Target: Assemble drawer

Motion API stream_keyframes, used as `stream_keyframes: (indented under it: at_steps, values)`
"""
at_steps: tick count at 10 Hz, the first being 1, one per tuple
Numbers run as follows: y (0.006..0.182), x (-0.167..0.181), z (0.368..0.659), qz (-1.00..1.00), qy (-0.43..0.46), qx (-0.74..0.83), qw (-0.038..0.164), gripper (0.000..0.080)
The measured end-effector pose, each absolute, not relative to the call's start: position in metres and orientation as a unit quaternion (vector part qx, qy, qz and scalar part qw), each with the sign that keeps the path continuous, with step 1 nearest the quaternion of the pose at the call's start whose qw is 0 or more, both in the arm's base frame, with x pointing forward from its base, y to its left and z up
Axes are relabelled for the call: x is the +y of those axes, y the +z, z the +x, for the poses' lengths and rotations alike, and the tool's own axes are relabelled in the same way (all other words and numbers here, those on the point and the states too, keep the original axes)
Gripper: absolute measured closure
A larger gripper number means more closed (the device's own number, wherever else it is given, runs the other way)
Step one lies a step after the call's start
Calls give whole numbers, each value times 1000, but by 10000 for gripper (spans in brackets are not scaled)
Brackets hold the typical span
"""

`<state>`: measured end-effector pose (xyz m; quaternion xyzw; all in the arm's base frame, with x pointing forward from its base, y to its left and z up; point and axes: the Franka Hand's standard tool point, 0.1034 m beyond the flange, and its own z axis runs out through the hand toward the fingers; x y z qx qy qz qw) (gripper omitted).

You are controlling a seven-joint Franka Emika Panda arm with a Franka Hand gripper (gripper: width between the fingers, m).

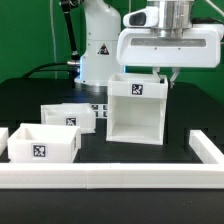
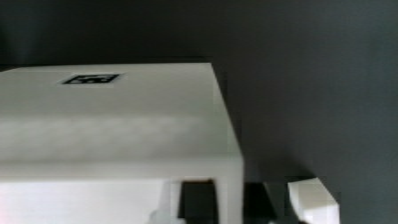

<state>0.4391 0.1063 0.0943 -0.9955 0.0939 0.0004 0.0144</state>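
Observation:
The drawer's large white open-fronted case (image 1: pixel 137 112) stands on the black table, a tag on its front above the opening. In the wrist view I see its outer face (image 2: pixel 116 120) with a tag. Two small white trays lie to the exterior view's left, one near the front (image 1: pixel 42 143) and one behind it (image 1: pixel 68 117). My gripper (image 1: pixel 165 78) is at the top of the case's side wall on the exterior view's right. In the wrist view the gripper (image 2: pixel 254 200) straddles that wall. The jaws are nearly shut, closed on the wall.
A long low white rail (image 1: pixel 110 178) runs along the table's front and turns back at the exterior view's right (image 1: pixel 210 150). The marker board (image 1: pixel 97 110) lies flat between the rear tray and the case. The robot's base (image 1: pixel 98 45) stands behind.

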Motion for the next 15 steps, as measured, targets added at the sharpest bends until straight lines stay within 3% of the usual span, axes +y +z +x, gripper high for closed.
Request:
stream_keyframes:
  at_steps: [6, 15]
  values:
    - [94, 106, 440, -996, 0, 90, 14, 762]
    - [96, 99, 541, -997, -39, 58, 30, 762]
